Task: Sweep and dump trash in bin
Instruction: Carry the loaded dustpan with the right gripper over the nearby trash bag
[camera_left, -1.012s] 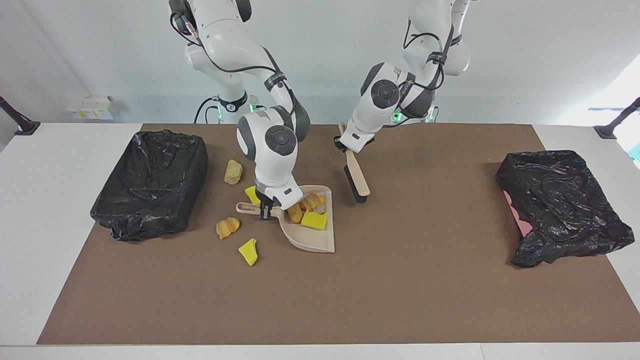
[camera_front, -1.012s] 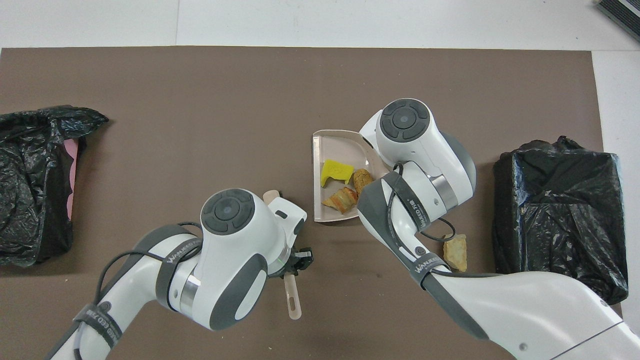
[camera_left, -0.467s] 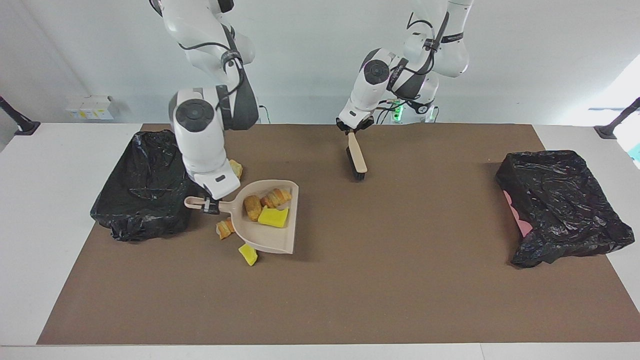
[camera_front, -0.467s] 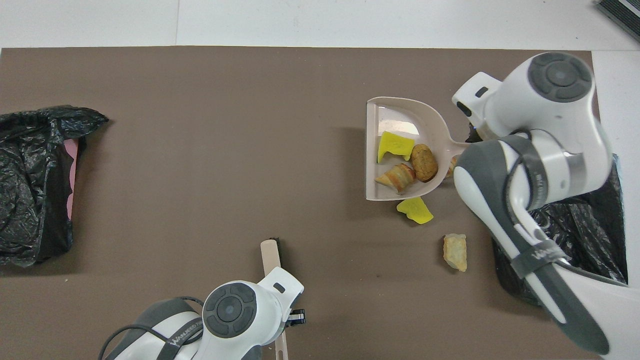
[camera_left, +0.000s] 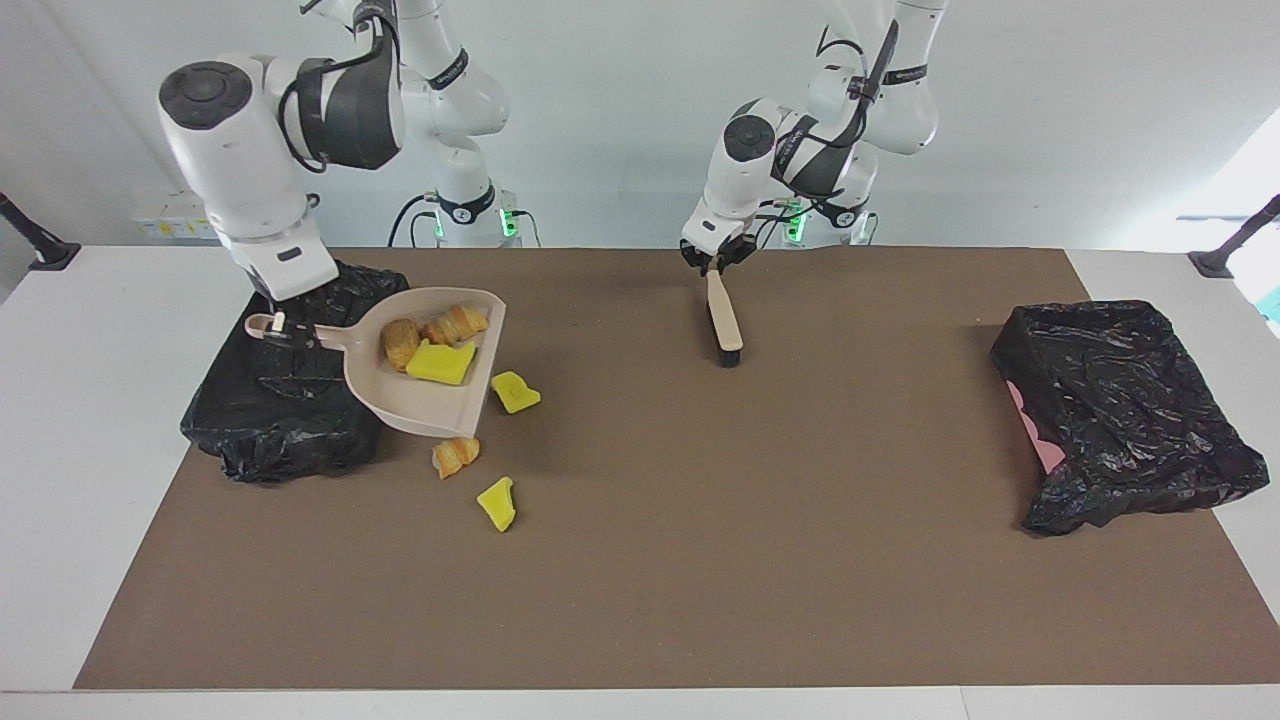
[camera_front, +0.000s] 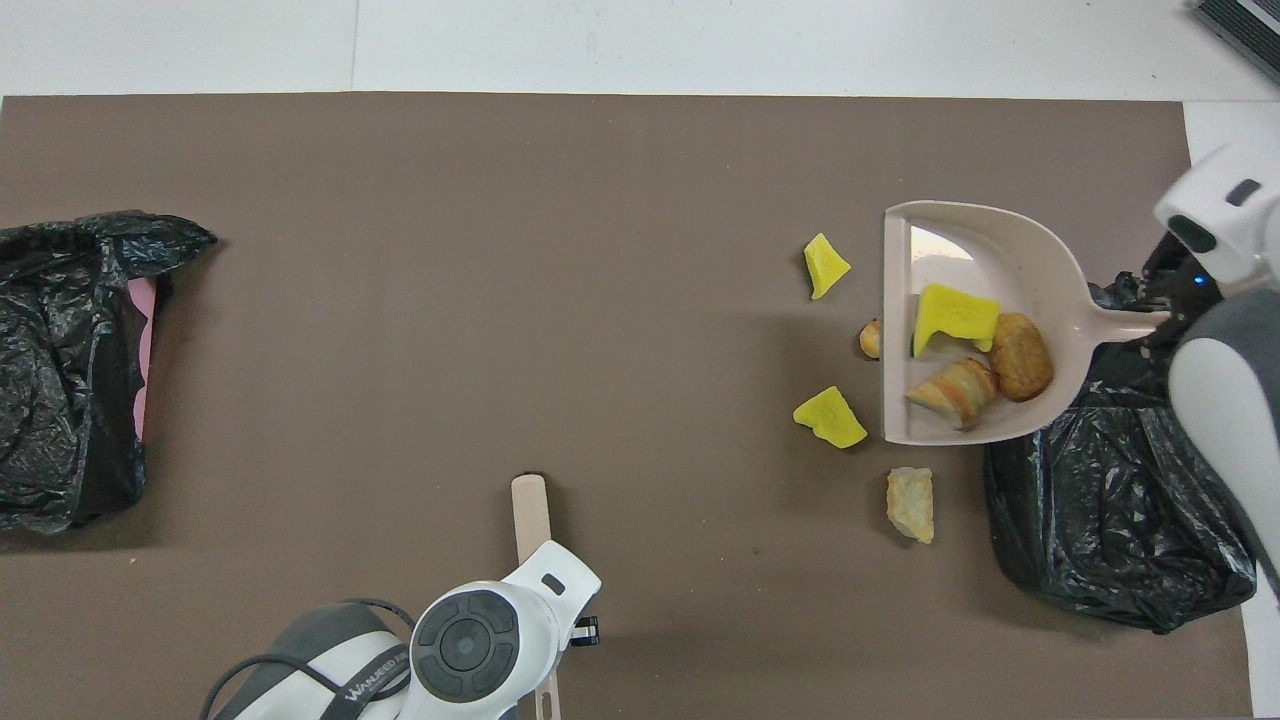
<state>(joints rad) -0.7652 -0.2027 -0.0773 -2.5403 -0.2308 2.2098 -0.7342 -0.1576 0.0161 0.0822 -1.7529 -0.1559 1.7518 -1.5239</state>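
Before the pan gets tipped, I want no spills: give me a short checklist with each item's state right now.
1. Right gripper shut on the dustpan handle: ok.
2. Load in the pan, one yellow chunk and two bread lumps: ok.
3. Pan fully over the bin: not ok, its open end hangs over the mat.
4. All trash collected: not ok, four bits lie on the mat.
5. Left gripper holding the brush clear of the pan: ok.
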